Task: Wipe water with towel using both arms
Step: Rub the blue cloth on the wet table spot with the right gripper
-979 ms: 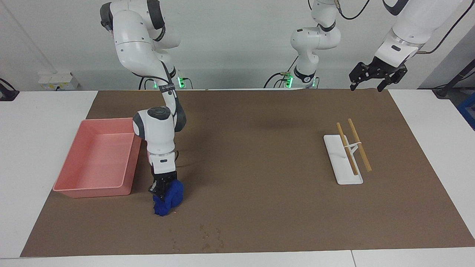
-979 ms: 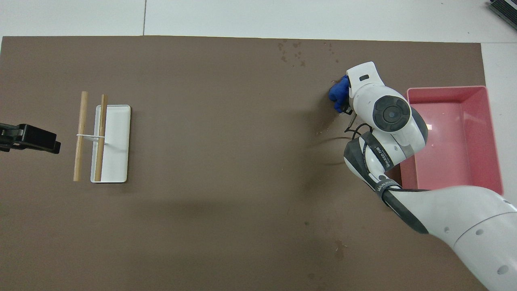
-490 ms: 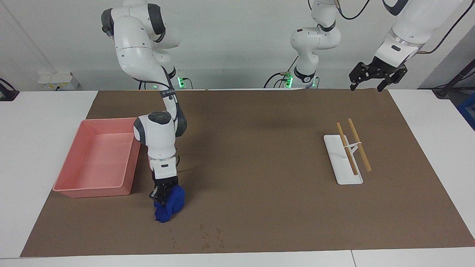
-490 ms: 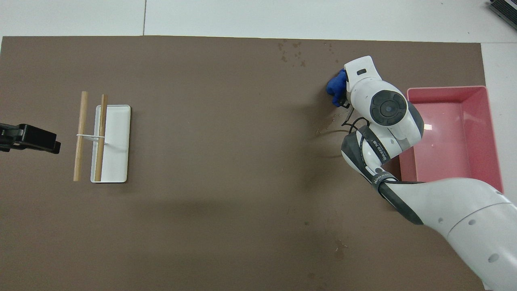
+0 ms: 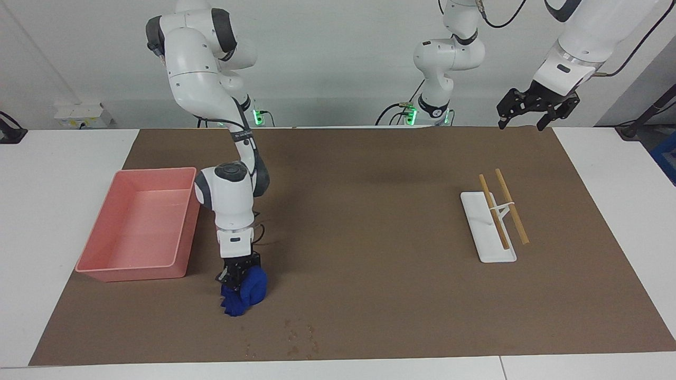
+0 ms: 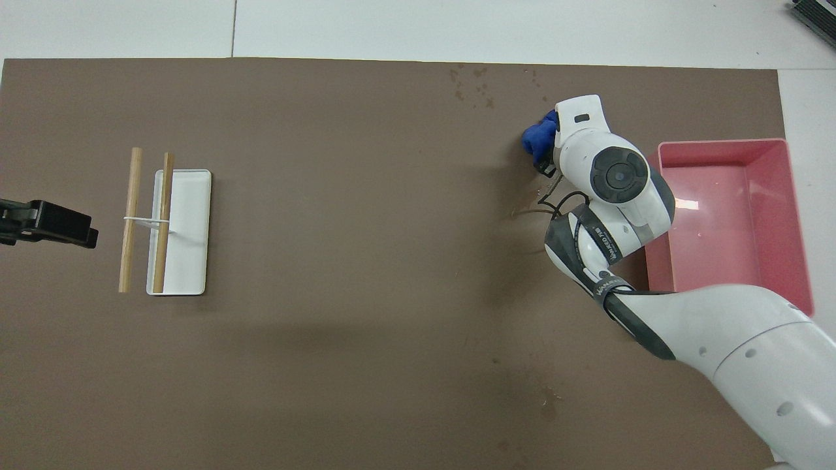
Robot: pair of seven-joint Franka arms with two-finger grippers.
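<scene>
My right gripper (image 5: 236,274) is shut on the deep-blue towel (image 5: 249,294) and holds the bundle down on the brown mat (image 5: 369,221), beside the pink tray's corner. In the overhead view the towel (image 6: 535,134) peeks out from under the right wrist. The water (image 5: 298,338) is a scatter of shiny drops on the mat, a little farther from the robots than the towel and apart from it; it also shows in the overhead view (image 6: 473,81). My left gripper (image 5: 533,110) waits open and empty, raised over the middle of the mat's edge at the left arm's end; it also shows in the overhead view (image 6: 49,223).
A pink tray (image 5: 100,268) stands on the mat at the right arm's end, close beside the right arm. A white holder (image 5: 478,211) with two wooden sticks (image 5: 511,207) lies toward the left arm's end. A thin cable hangs by the right wrist.
My right gripper has slid the towel a little farther from the robots and toward the left arm's end, closer to the drops. The left arm has not moved.
</scene>
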